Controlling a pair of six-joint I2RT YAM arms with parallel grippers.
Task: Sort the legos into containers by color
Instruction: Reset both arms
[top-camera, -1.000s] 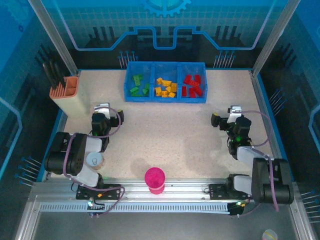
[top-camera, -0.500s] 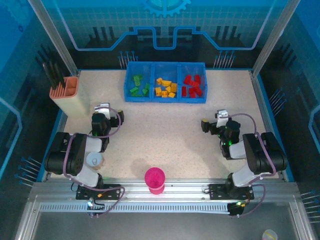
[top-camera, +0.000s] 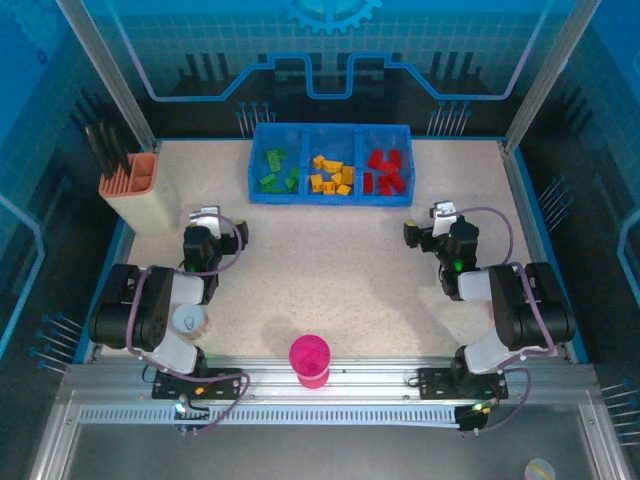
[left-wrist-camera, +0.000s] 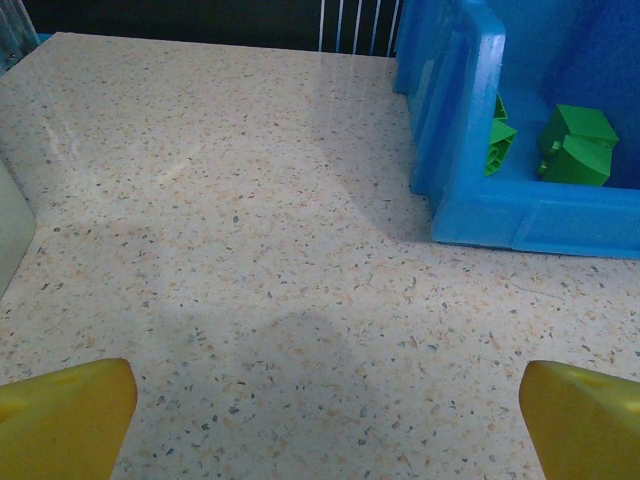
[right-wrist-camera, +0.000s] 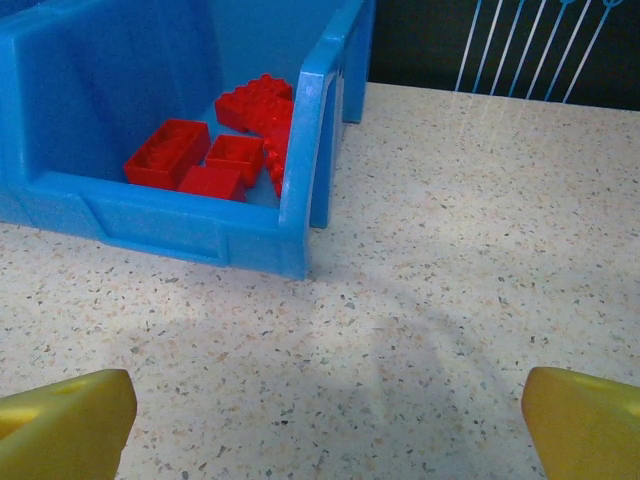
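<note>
Top external: blue plastic tray (top-camera: 330, 200) has 3 compartments: green bricks (top-camera: 277, 170), orange-yellow bricks (top-camera: 331, 176), red bricks (top-camera: 385, 172); left end effector (left-wrist-camera: 325, 420) and right end effector (right-wrist-camera: 325, 420) spread over speckled counter (top-camera: 330, 265).

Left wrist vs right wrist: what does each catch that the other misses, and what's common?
Left wrist: green legos in an end compartment of the blue tray, ahead and to the right of the left claw. Right wrist: red legos in the tray's opposite end compartment, ahead and to the left of the right claw. Shared: a corner of the same tray, the speckled table, and yellow claw fingers spread wide with nothing between them.
</note>
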